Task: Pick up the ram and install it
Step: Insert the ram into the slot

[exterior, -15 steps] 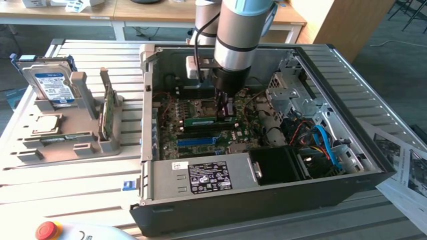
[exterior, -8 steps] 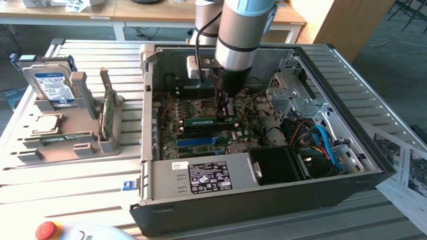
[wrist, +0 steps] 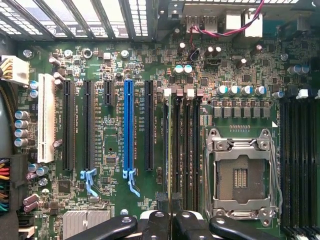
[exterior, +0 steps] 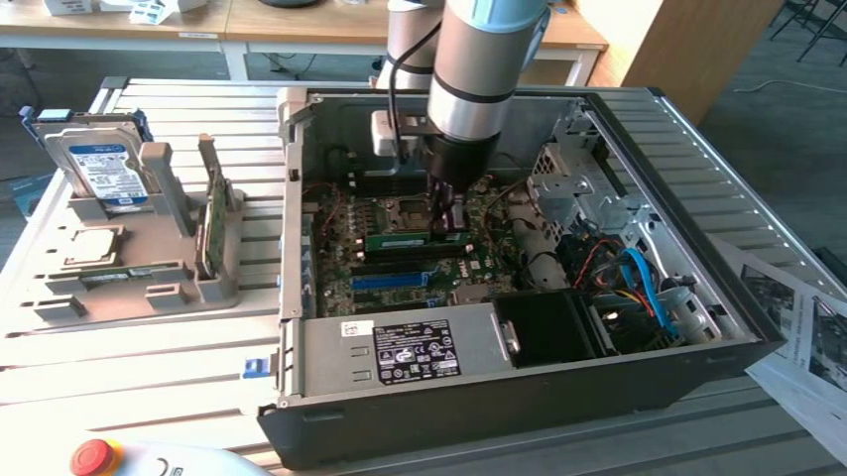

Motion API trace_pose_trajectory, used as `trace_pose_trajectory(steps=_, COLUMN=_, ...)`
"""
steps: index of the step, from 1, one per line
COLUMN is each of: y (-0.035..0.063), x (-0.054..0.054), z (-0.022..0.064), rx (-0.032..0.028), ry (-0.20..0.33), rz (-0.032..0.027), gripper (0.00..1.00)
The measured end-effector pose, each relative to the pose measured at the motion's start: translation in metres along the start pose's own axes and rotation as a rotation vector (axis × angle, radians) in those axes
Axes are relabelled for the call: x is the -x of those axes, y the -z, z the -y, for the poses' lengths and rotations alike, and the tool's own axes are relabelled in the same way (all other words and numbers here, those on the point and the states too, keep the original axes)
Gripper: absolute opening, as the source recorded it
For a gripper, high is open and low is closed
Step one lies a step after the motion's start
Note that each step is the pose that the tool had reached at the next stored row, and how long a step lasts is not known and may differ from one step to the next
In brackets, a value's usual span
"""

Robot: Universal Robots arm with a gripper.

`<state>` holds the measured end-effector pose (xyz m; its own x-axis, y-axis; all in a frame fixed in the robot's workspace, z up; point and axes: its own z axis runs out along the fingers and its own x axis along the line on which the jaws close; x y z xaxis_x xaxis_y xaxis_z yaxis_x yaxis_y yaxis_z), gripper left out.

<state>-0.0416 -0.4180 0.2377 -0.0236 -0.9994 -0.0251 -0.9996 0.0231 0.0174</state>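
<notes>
starting at the exterior view's left: red e-stop (exterior: 95,456) at the near edge, gray tray (exterior: 133,288) on the slatted table (exterior: 146,347). hard drive (exterior: 99,164) standing upright at the tray's back, small chip (exterior: 90,248) lying flat in front of it, green card (exterior: 212,230) up on edge just beside.

next over, open pc case (exterior: 294,248) with the arm (exterior: 483,59) coming straight down into it. gripper (exterior: 454,224) clenched on the ram (exterior: 413,239), stick lying lengthwise right at the memory slots, just in front of the cpu socket (exterior: 404,210). can't tell if seated all the way.

psu (exterior: 397,347) along the near wall, blue cables (exterior: 646,283) further right, papers (exterior: 800,337) outside the case.

from the wrist cam: white slot (wrist: 46,117), blue slot (wrist: 128,130), then the ram edge-on between that and the socket.
</notes>
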Motion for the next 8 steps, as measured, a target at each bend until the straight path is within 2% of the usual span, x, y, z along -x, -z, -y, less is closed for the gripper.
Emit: trace_pose_trajectory(steps=8, y=-0.0003, x=0.0001, z=0.0011, rx=-0.0001, ry=0.0, rz=0.0001, gripper=0.12)
